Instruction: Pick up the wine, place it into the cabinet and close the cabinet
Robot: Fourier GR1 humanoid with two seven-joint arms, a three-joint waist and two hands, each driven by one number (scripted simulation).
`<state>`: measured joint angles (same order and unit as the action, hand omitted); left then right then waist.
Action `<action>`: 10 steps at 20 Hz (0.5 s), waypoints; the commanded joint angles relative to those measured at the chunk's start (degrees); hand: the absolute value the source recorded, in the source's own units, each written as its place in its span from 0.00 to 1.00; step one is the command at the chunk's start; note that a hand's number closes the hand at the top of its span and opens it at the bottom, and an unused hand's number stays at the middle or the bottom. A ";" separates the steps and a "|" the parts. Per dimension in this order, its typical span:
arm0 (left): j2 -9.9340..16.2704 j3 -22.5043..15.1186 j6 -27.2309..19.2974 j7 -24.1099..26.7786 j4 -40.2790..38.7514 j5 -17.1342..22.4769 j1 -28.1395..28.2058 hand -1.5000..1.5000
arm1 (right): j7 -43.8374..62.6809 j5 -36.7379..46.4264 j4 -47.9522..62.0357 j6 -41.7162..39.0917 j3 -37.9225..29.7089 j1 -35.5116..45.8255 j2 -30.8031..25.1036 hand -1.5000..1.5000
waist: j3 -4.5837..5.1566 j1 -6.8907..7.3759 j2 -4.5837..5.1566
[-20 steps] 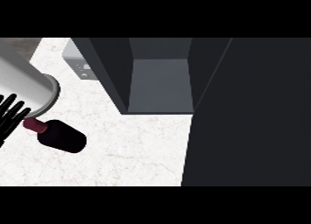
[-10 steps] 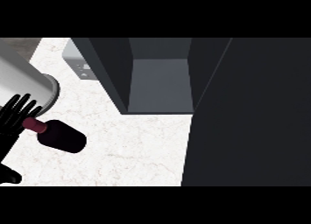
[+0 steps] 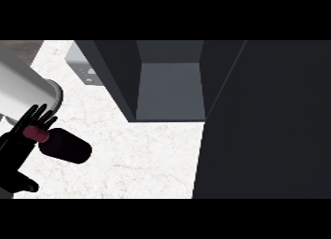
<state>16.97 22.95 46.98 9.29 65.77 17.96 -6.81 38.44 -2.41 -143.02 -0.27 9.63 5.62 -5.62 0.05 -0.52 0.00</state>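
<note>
stage: early, grasp step only; nothing placed, nothing closed yet
wine bottle (image 3: 66,145): standing upright on the white marble counter (image 3: 147,158), left-centre of the frame; dark body pointing lower right, red-capped neck pointing upper left
left hand (image 3: 16,144): at the left edge of the frame, lower left, black fingers spread and reaching behind the bottle's neck; fingers look fairly straight, not wrapped round it, so I read it as open and touching or just at the neck
grip: not made as far as I can see; bottle looks to be resting on the counter, not lifted
left forearm (image 3: 16,88): coming in from the lower left; big grey cylinder, upper left of frame, above the hand, is a separate object on the counter
right hand: not visible anywhere
cabinet (image 3: 168,93): upper centre of frame, open, grey inside floor showing, nothing visible in it
cabinet door (image 3: 271,121): large dark panel filling the right side of the frame, swung open
bottle vs cabinet: apart, bottle sits left and below the opening with bare counter between
done: hand brought to the bottle neck
left to do: close fingers on the bottle, lift, carry right and up into the cabinet opening, let go, then shut the door
small grey fitting (image 3: 84,72): upper left beside the cabinet wall, too unclear to name
</note>
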 commanded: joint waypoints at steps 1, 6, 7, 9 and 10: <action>2.72 0.98 2.63 6.10 -10.31 -3.06 -3.61 0.00 | -1.06 -1.75 -6.00 -1.04 -0.77 -2.48 -0.08 0.00 | 0.00 -0.16 0.08; -0.87 -1.84 -1.70 7.69 -8.11 -5.92 -3.87 0.00 | 2.22 -5.27 -6.38 -0.32 -3.83 -0.66 -0.24 0.00 | -0.02 0.10 0.02; -1.09 -2.15 -1.32 6.30 -5.64 -4.47 -2.49 0.00 | 1.51 1.43 -8.55 0.10 3.25 -4.59 1.42 0.00 | -0.03 0.19 -0.08; 2.79 -0.70 1.93 8.63 -12.17 -4.80 -4.28 0.00 | 5.38 -2.90 -11.34 -0.64 -0.69 -3.58 -0.97 0.00 | 0.00 -0.11 -0.04; 2.17 -2.06 2.23 14.60 -15.54 -9.12 -3.96 0.00 | 1.24 -0.91 -4.13 0.29 -0.54 1.16 0.69 0.00 | 0.03 0.08 0.09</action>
<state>18.33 21.72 46.47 16.12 56.15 12.91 -10.13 37.72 -2.55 -142.94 -0.72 9.36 5.11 -5.31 0.03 -0.46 0.00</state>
